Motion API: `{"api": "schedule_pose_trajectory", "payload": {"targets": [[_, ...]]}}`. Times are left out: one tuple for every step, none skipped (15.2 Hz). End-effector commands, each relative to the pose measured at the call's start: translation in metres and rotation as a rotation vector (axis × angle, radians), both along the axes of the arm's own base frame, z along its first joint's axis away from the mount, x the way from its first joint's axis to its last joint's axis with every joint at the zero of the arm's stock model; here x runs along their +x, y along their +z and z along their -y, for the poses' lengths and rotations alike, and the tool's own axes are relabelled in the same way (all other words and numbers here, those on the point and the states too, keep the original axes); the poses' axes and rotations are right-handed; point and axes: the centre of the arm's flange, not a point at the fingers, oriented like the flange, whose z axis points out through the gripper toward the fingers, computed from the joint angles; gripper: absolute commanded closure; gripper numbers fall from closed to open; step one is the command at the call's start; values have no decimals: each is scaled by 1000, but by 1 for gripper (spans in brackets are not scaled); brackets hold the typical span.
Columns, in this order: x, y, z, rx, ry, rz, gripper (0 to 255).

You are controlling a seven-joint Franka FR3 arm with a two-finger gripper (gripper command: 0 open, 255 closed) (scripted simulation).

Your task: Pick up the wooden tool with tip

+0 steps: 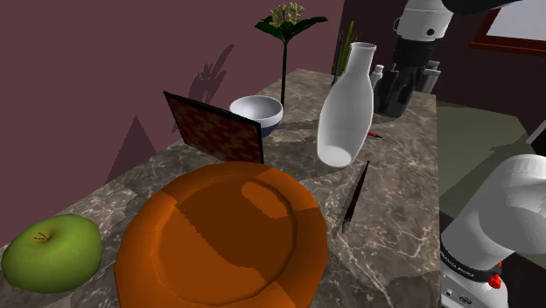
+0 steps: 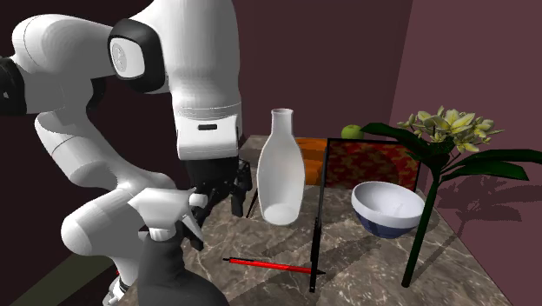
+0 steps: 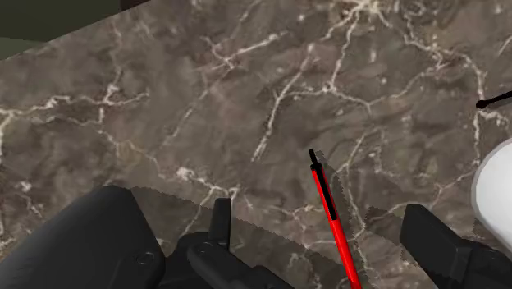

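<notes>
Black two-finger gripper hangs wide open, empty, above thin red stick with black tip on dark marble tabletop, apparently lining up a grasp.

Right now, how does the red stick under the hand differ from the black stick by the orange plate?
The red stick is red with a black tip; the black stick is dark all over. The red stick lies between the open fingers of the hand, untouched; the black stick lies beside the orange plate. They lie roughly crosswise. Both are thin and lie flat on the marble top.
</notes>
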Motion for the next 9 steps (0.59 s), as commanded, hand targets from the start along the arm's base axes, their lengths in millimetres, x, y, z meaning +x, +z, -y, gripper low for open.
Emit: {"api": "schedule_pose_trajectory", "payload": {"targets": [[0, 0, 0, 0, 0, 0, 0], [-9, -1, -10, -6, -61, -4, 0], [-17, -3, -20, -11, -122, -8, 0], [-25, -4, -31, -17, -183, -12, 0], [-31, -6, -42, -22, -244, -16, 0], [-38, -7, -54, -28, -305, -20, 0], [-43, -9, -66, -33, -367, -24, 0], [-48, -10, -78, -39, -428, -28, 0], [-52, -12, -91, -44, -489, -32, 0]]}}
